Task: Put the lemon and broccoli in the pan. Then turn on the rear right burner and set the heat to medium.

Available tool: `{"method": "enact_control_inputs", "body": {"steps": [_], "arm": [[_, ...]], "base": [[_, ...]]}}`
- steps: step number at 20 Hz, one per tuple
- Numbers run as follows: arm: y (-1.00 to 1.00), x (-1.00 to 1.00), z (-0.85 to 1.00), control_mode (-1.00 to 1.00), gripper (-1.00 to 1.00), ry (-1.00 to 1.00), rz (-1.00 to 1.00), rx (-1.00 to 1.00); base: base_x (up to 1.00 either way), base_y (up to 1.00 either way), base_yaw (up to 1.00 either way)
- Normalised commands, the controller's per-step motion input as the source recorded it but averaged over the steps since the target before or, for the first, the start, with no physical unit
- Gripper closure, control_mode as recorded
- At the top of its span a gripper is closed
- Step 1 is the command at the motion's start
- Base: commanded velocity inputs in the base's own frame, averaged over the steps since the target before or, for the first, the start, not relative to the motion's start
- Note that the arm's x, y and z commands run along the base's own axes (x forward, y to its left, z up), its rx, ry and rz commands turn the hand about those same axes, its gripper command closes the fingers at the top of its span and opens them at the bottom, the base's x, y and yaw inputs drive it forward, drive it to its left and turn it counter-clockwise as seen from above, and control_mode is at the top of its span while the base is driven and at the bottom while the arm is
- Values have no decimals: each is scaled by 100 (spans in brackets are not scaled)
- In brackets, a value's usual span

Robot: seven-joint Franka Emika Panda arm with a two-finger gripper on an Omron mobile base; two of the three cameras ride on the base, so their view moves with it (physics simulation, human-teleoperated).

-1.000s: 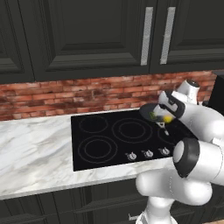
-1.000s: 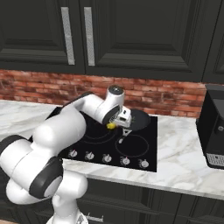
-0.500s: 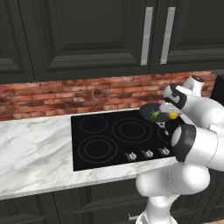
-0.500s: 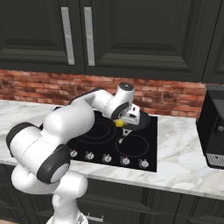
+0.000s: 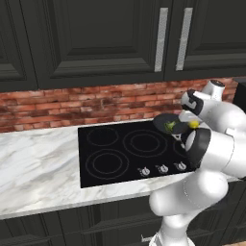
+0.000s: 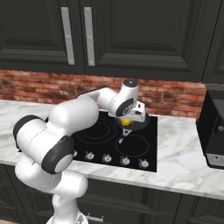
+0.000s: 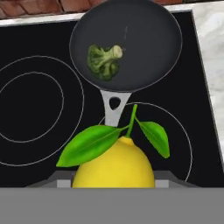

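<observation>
The two-finger gripper (image 6: pixel 126 123) pinches the bright yellow leafy lemon (image 7: pixel 113 166) above the black glass cooktop (image 7: pixel 39 105), just short of the round dark pan (image 7: pixel 144 39) holding the green bumpy broccoli floret (image 7: pixel 103 61).

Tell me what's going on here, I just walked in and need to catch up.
The white arm's gripper holds the lemon above the black cooktop, just short of the pan. The broccoli already lies in the pan, which sits on the rear right burner. The lemon is not in the pan yet.
</observation>
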Motion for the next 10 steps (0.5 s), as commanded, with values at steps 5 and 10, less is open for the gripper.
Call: {"method": "enact_control_inputs", "body": {"steps": [5, 10], "arm": [[-14, 41, 0, -100, 100, 0, 8, 0], [-8, 55, 0, -100, 100, 0, 9, 0]], "base": [[0, 0, 0], [0, 0, 0]]}}
